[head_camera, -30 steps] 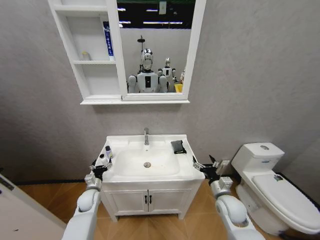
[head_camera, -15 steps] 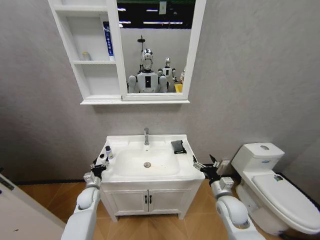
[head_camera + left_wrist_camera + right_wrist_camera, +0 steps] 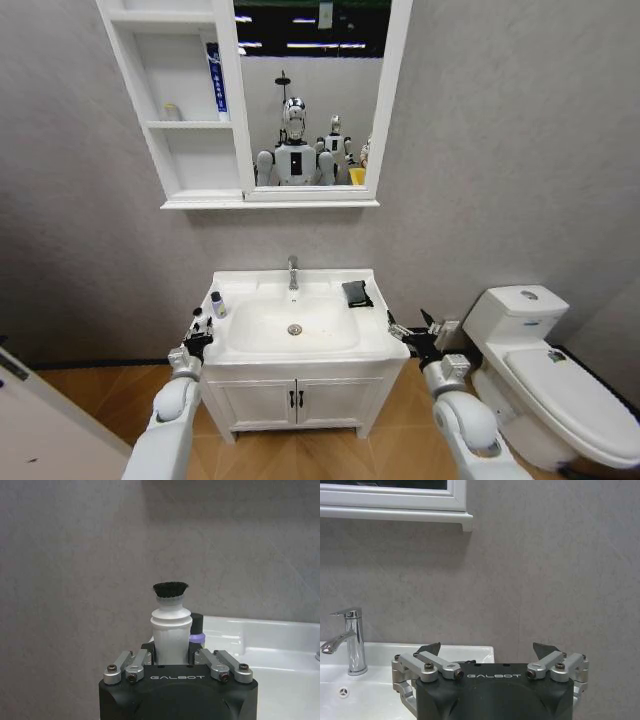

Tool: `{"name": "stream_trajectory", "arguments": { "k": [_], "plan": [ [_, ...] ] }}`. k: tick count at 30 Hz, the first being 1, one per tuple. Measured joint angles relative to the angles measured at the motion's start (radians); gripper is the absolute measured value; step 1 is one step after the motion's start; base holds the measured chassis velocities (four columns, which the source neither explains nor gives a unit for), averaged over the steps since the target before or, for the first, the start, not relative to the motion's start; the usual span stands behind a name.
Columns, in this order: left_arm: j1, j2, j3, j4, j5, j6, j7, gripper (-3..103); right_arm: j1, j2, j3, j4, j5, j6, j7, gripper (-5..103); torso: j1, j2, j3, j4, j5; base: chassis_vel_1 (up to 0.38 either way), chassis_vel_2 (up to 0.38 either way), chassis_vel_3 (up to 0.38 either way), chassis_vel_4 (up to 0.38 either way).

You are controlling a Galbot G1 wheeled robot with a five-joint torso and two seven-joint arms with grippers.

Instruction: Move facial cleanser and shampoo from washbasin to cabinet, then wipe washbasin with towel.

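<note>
Head view: left gripper [image 3: 196, 334] clamps a white bottle [image 3: 171, 625] at washbasin [image 3: 300, 350] 9 o'clock edge, purple-collared bottle [image 3: 216, 304] and towel [image 3: 356, 293] unmoved, right gripper [image 3: 412, 333] wide, empty; wiping pending.

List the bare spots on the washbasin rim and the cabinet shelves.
Washbasin: front rim and back rim left of the tap are bare. Left rim is crowded with bottles; the towel takes the right. Cabinet: lowest shelf is free.

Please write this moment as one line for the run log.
left gripper: shut on white bottle, left edge of washbasin | right gripper: open, at right edge | towel: on basin, untouched
</note>
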Motion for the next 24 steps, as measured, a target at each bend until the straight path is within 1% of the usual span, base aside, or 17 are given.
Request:
{"name": "stream_trajectory", "arguments": {
  "k": [2,3,6,7,9,10,11,12,13,14,16,17,18,21,22,23,24],
  "plan": [
    [0.022,0.025,0.001,-0.058,-0.014,0.023,-0.024,32,0.001,-0.001,-0.003,0.002,-0.001,-0.001,0.001,100,0.0,0.0,0.0,0.0,-0.0003,0.0,0.0,0.0,0.0],
    [0.022,0.025,0.001,-0.058,-0.014,0.023,-0.024,32,0.001,-0.001,-0.003,0.002,-0.001,-0.001,0.001,100,0.0,0.0,0.0,0.0,-0.0003,0.0,0.0,0.0,0.0],
    [0.064,0.106,0.009,-0.203,-0.059,0.102,-0.086,32,0.007,-0.005,-0.009,0.004,-0.003,-0.008,0.003,100,0.0,0.0,0.0,0.0004,-0.0003,0.0,0.0,0.0,0.0],
    [0.064,0.106,0.009,-0.203,-0.059,0.102,-0.086,32,0.007,-0.005,-0.009,0.004,-0.003,-0.008,0.003,100,0.0,0.0,0.0,0.0004,-0.0003,0.0,0.0,0.0,0.0],
    [0.082,0.192,0.006,-0.329,-0.142,0.177,-0.166,32,0.012,-0.004,-0.017,0.002,-0.007,-0.011,0.003,100,0.0,0.0,0.0,0.0002,0.0002,0.0,0.0,0.0,0.0],
    [0.084,0.249,0.004,-0.391,-0.226,0.228,-0.231,32,0.014,0.002,-0.024,-0.006,-0.015,-0.011,0.003,100,0.0,0.0,0.0,0.0003,-0.0001,0.0,0.0,0.0,0.0],
    [0.084,0.249,0.004,-0.391,-0.226,0.228,-0.231,32,0.014,0.002,-0.024,-0.006,-0.015,-0.011,0.003,100,0.0,0.0,0.0,0.0003,-0.0001,0.0,0.0,0.0,0.0],
    [0.082,0.29,-0.002,-0.43,-0.292,0.273,-0.275,32,0.015,0.006,-0.028,-0.011,-0.02,-0.011,0.003,100,0.0,0.0,0.0,0.0001,0.0,0.0,0.0,0.0,0.0],
    [0.073,0.345,-0.007,-0.473,-0.385,0.328,-0.324,32,0.017,0.01,-0.033,-0.016,-0.024,-0.011,0.003,100,0.0,0.0,0.0,0.0003,0.0,0.0,0.0,0.0,0.0],
    [0.073,0.345,-0.007,-0.473,-0.385,0.328,-0.324,32,0.017,0.01,-0.033,-0.016,-0.024,-0.011,0.003,100,0.0,0.0,0.0,0.0003,0.0,0.0,0.0,0.0,0.0],
    [0.033,0.45,-0.012,-0.516,-0.532,0.412,-0.393,32,0.021,0.01,-0.039,-0.021,-0.025,-0.011,0.002,100,0.0,0.0,0.0,0.0003,-0.0001,0.0,0.0,0.0,0.0],
    [0.005,0.488,-0.011,-0.522,-0.578,0.434,-0.408,32,0.022,0.007,-0.039,-0.022,-0.024,-0.011,0.002,100,0.0,0.0,0.0,0.0003,0.0001,0.0,0.0,0.0,0.0],
    [0.005,0.488,-0.011,-0.522,-0.578,0.434,-0.408,32,0.022,0.007,-0.039,-0.022,-0.024,-0.011,0.002,100,0.0,0.0,0.0,0.0003,0.0001,0.0,0.0,0.0,0.0],
    [-0.114,0.585,0.015,-0.495,-0.657,0.479,-0.425,32,0.026,0.0,-0.039,-0.023,-0.022,-0.014,0.002,100,0.0,0.0,0.0,0.0001,-0.0001,0.0,0.0,0.0,0.0],
    [-0.157,0.604,0.03,-0.479,-0.677,0.495,-0.428,32,0.026,0.0,-0.039,-0.022,-0.022,-0.016,0.002,100,0.0,0.0,0.0,0.0001,0.0,0.0,0.0,0.0,0.0],
    [-0.157,0.604,0.03,-0.479,-0.677,0.495,-0.428,32,0.026,0.0,-0.039,-0.022,-0.022,-0.016,0.002,100,0.0,0.0,0.0,0.0001,0.0,0.0,0.0,0.0,0.0],
    [-0.226,0.629,0.063,-0.452,-0.706,0.513,-0.431,32,0.026,-0.002,-0.039,-0.021,-0.022,-0.019,0.002,100,0.0,0.0,0.0,0.0004,-0.0005,0.0,0.0,0.0,0.0]
  ]
}}
